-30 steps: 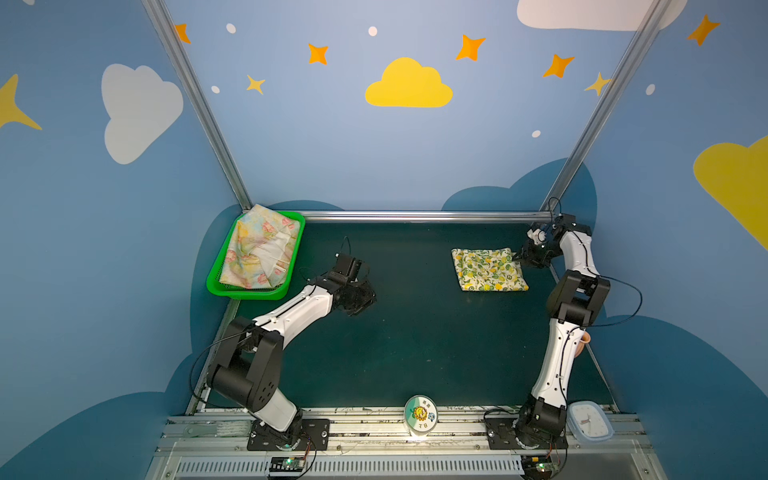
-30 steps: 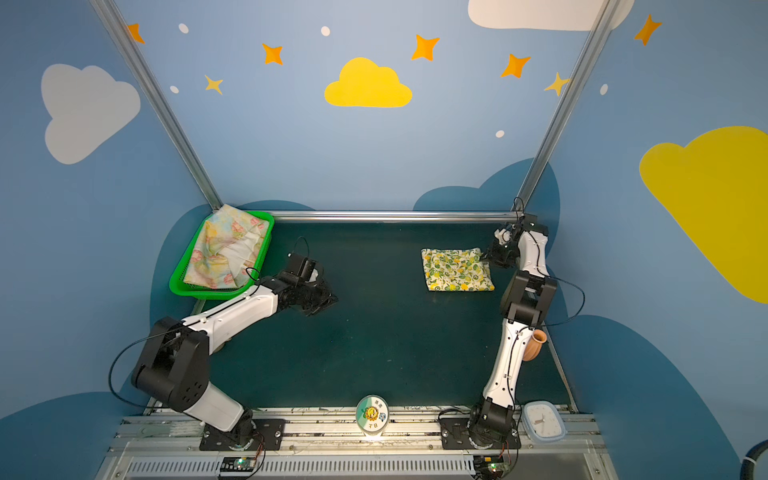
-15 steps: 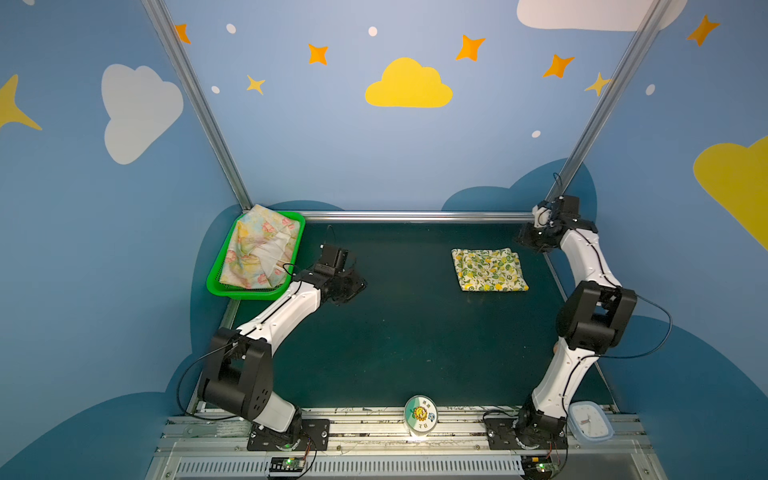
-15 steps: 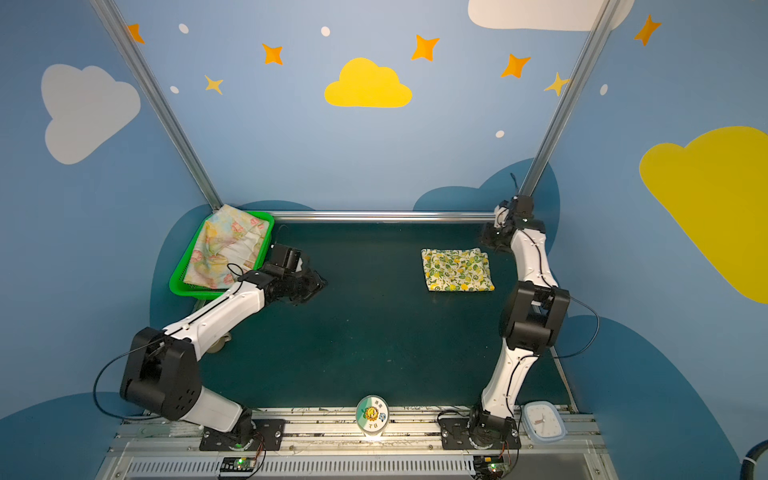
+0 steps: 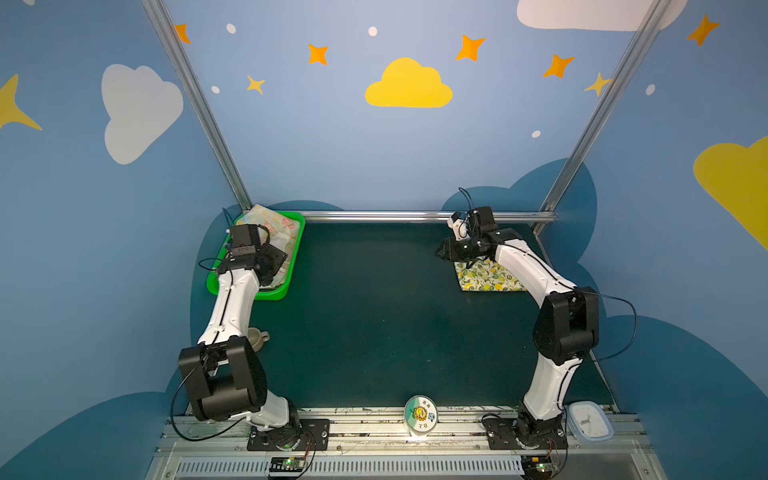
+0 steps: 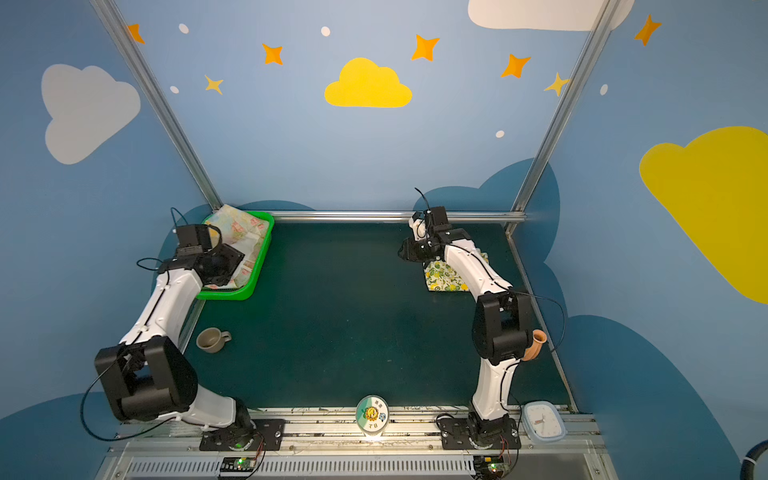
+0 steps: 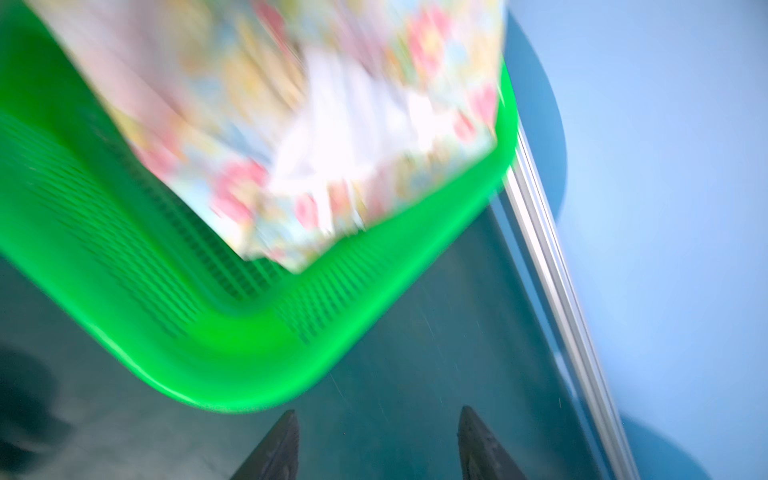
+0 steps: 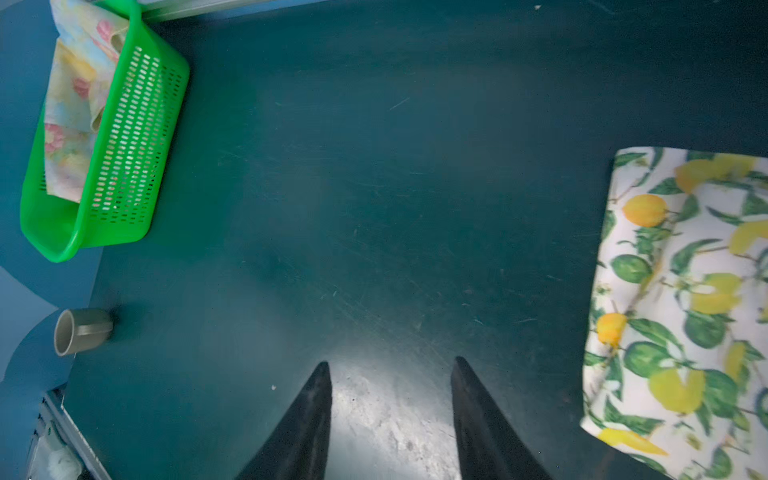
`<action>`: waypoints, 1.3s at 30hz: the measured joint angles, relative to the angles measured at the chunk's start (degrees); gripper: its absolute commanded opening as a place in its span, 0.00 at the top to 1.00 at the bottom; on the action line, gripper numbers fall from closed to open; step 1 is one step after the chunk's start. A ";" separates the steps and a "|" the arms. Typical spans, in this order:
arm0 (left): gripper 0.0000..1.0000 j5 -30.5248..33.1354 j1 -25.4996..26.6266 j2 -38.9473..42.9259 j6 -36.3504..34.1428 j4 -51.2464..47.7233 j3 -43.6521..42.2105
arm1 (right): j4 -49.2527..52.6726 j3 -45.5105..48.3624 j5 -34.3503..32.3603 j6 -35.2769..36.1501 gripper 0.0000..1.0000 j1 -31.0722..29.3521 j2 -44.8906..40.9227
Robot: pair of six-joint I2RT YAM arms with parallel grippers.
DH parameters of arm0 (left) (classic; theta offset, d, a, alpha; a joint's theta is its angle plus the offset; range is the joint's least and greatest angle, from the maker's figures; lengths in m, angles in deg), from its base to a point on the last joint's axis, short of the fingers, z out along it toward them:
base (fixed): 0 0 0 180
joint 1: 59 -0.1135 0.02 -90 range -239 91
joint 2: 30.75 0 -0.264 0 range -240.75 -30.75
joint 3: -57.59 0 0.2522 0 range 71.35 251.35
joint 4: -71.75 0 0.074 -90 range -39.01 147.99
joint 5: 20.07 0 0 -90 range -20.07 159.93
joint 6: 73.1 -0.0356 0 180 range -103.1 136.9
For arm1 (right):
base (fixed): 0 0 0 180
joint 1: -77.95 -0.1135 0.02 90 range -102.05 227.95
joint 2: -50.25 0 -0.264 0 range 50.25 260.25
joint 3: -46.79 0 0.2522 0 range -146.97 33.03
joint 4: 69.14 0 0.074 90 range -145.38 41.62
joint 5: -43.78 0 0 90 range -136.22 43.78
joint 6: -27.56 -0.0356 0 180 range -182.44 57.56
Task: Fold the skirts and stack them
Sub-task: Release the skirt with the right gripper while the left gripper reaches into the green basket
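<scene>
The cream skirt with lemons and green leaves lies folded flat at the back right of the table, also seen in the right wrist view. The pale yellow skirt with pink flowers sits bunched in the green mesh basket at the back left; in the left wrist view this skirt is blurred. My left gripper hovers open and holds nothing, above the basket's corner. My right gripper is open with nothing in it, above bare table just left of the lemon skirt's far corner.
A grey mug stands near the left table edge. An orange vase shows behind the right arm. A round tin and a small clock sit at the front rail. A metal bar runs along the back edge.
My left arm swung back and left from the table to above the basket, and its jaws opened. My right gripper moved from the lemon skirt's right side to its far left corner.
</scene>
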 measured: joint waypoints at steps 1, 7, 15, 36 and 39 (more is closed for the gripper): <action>0.39 -0.24 -1.38 -1.05 -0.20 -0.31 1.05 | -0.33 0.28 0.26 -0.09 0.54 -0.61 -0.04; 0.40 -1.55 -5.84 -11.04 -1.88 -1.55 9.70 | -3.04 4.33 2.12 -1.07 0.54 -2.84 -0.33; 0.40 -0.72 -7.63 -23.98 -3.26 -2.40 21.68 | -4.55 4.90 3.19 -2.01 0.55 -2.73 -0.26; 0.35 -2.99 -7.80 -56.24 -5.77 -7.43 59.84 | -0.37 -7.21 3.96 -1.60 0.55 -1.66 9.79; 0.35 -2.97 -7.80 -56.65 -6.27 -8.26 60.39 | 0.26 -9.16 4.00 -1.77 0.56 -1.68 10.56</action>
